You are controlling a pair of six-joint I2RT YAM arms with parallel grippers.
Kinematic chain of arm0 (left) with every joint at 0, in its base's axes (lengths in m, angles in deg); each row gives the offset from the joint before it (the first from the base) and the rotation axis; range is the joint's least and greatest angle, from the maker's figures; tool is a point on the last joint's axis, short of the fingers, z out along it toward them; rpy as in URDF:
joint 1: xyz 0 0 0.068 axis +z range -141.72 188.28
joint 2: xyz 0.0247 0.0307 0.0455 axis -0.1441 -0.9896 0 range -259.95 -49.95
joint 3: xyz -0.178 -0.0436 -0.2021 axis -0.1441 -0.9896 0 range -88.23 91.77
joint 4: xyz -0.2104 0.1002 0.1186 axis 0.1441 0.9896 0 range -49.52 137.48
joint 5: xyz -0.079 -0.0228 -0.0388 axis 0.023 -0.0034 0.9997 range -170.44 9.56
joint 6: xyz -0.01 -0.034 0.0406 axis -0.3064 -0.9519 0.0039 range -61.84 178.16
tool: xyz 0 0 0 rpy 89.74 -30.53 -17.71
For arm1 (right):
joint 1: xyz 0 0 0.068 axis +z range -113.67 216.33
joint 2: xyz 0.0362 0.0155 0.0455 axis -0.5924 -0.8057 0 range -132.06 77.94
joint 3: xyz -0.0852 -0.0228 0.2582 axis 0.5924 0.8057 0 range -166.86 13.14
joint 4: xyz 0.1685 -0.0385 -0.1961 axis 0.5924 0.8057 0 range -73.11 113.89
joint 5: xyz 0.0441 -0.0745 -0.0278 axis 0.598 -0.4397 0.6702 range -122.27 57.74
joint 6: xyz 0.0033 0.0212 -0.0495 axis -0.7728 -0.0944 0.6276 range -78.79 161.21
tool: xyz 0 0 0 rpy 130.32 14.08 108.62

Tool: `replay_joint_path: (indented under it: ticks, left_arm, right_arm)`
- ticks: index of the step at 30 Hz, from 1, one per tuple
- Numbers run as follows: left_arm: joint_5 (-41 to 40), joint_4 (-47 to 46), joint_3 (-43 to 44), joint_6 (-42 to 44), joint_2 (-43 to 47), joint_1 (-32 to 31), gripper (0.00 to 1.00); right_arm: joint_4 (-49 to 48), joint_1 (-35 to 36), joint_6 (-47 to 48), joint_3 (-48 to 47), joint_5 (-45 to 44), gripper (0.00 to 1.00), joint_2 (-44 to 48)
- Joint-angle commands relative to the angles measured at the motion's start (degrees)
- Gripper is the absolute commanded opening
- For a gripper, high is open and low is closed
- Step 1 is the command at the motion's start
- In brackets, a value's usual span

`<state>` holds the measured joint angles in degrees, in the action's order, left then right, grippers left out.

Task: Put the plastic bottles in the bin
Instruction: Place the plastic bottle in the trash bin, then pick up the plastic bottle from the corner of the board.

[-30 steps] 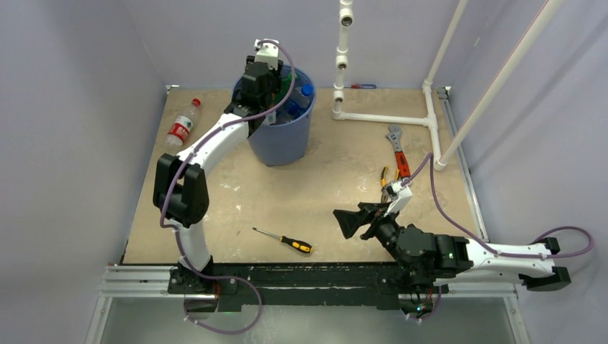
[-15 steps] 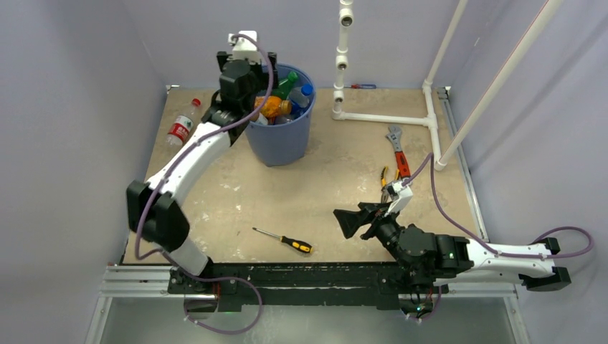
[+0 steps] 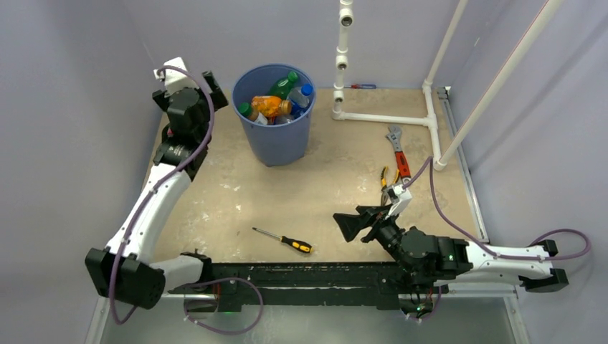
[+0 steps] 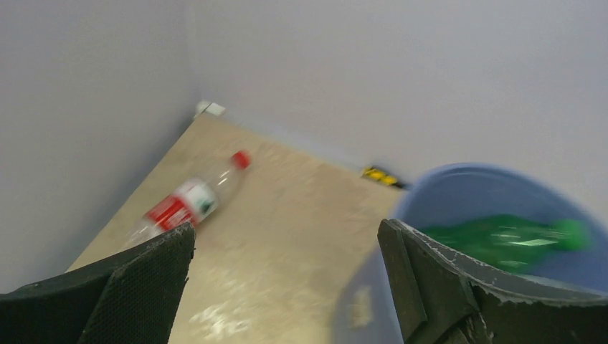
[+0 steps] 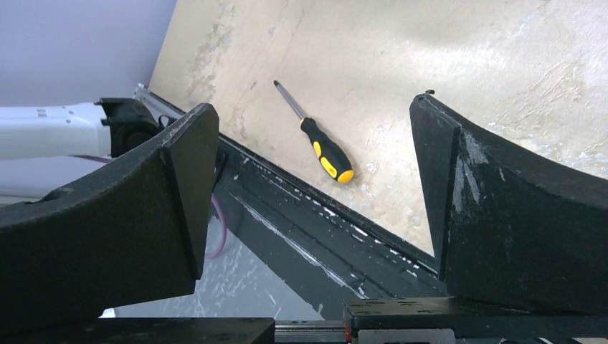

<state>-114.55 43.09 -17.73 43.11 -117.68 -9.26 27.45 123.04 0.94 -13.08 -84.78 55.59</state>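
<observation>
The blue bin [image 3: 276,136] stands at the back of the table, holding several plastic bottles: an orange one [image 3: 271,106], a green one [image 3: 284,85] and a clear one with a blue cap [image 3: 302,95]. My left gripper [image 3: 188,92] hangs open and empty to the left of the bin, high over the table's back left. In the left wrist view a clear bottle with a red label and red cap [image 4: 188,204] lies on the table beyond the left gripper [image 4: 287,236], with the bin [image 4: 459,193] and green bottle [image 4: 516,240] at right. My right gripper [image 3: 353,221] stands open and empty near the front edge.
A yellow-and-black screwdriver [image 3: 285,241] lies near the front edge, also seen past the right gripper [image 5: 315,107]. A red-handled wrench [image 3: 398,154] lies at the right. A white pipe frame [image 3: 383,118] runs along the back right. Walls close in on the left and back.
The left gripper was over the bin, opened, and swung left away from it. An orange bottle now lies on top in the bin. The right arm barely moved.
</observation>
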Motion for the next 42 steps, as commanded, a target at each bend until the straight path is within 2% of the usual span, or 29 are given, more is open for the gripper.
replay_joint_path:
  ticks: [1, 6, 10, 17, 21, 24, 29, 32, 36, 42]
  left_arm:
    - [6.06, 8.92, -4.23, -12.43, -3.61, 13.28, 0.99]
    - [6.85, 8.7, -4.71, -19.43, -9.24, 18.54, 0.99]
    - [6.4, 7.02, -1.19, -19.14, -16.77, 20.54, 0.99]
    - [2.87, 10.04, 10.99, -5.33, -36.04, 20.59, 0.98]
    - [4.19, 7.18, 12.59, 3.12, -41.13, 20.54, 0.99]
    - [1.65, 9.39, 16.2, 8.64, -44.8, 20.47, 0.99]
    - [-1.89, 7.07, 15.93, 17.11, -45.38, 20.53, 0.99]
    - [-4.45, 5.71, 15.33, 18.58, -46.37, 20.41, 0.99]
    - [-8.86, 3.38, 12.98, 22.16, -48.19, 19.66, 0.99]
    - [-8.74, -0.07, 11.3, 27.51, -48.88, 20.03, 0.99]
  right_arm:
    - [-2.69, 0.18, -1.73, 1.6, 1.7, 0.96, 1.43]
    - [-4.94, 0.22, -1.06, 3.26, 3.33, 0.96, 2.17]
    - [-6.15, 0.15, -0.06, 3.49, 4.32, 0.96, 1.28]
    - [-12.1, 0.14, 3.44, 5.68, 4.98, 0.96, -2.06]
    - [-18.32, 0.13, 5.91, 7.96, 5.76, 0.96, -4.81]
    - [-21.52, 0.17, 6.97, 8.9, 6.26, 0.97, -7.41]
    - [-24.99, 0.12, 7.34, 9.86, 8.46, 0.97, -11.93]
    - [-25.66, 0.16, 7.25, 9.66, 8.62, 0.97, -13.76]
    - [-24.97, 0.12, 5.87, 9.8, 8.35, 0.97, -13.47]
    - [-22.92, 0.12, 2.66, 12.24, 8.32, 0.97, -10.53]
